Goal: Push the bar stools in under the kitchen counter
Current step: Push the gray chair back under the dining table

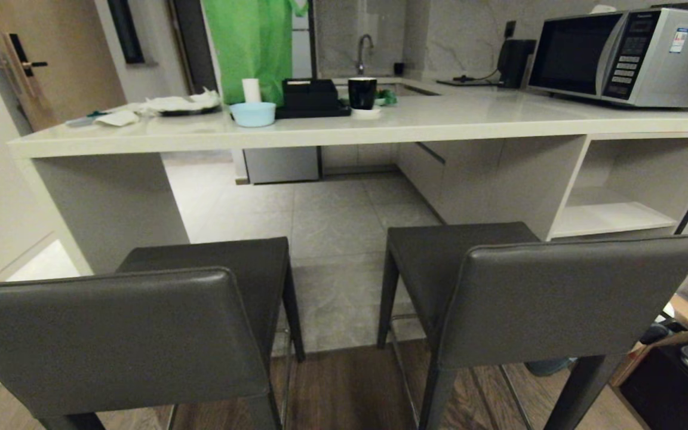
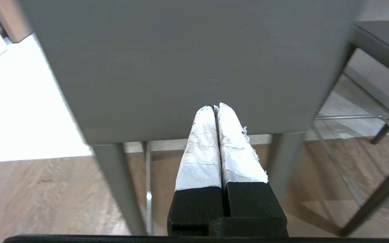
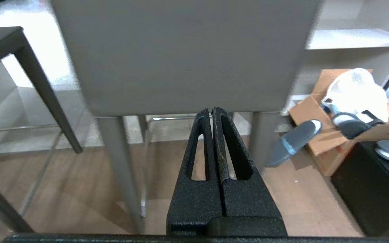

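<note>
While both hands [image 2: 216, 108] [image 3: 211, 109] pinch shut, empty, cardboard box [image 3: 319, 135] holds white bag [image 3: 356, 89].

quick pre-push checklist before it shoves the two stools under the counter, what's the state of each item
1. Left gripper jaws shut for a blunt push: ok.
2. Right gripper jaws shut: ok.
3. Each gripper lined up behind a backrest, left bar stool and right bar stool: ok; contact cannot tell.
4. Stools already under the kitchen counter: not ok, both stand out in front of it.
5. Floor gap under the counter free of obstacles: ok as far as seen.
6. Cardboard box and slipper beside the right stool, out of its path: ok.
</note>
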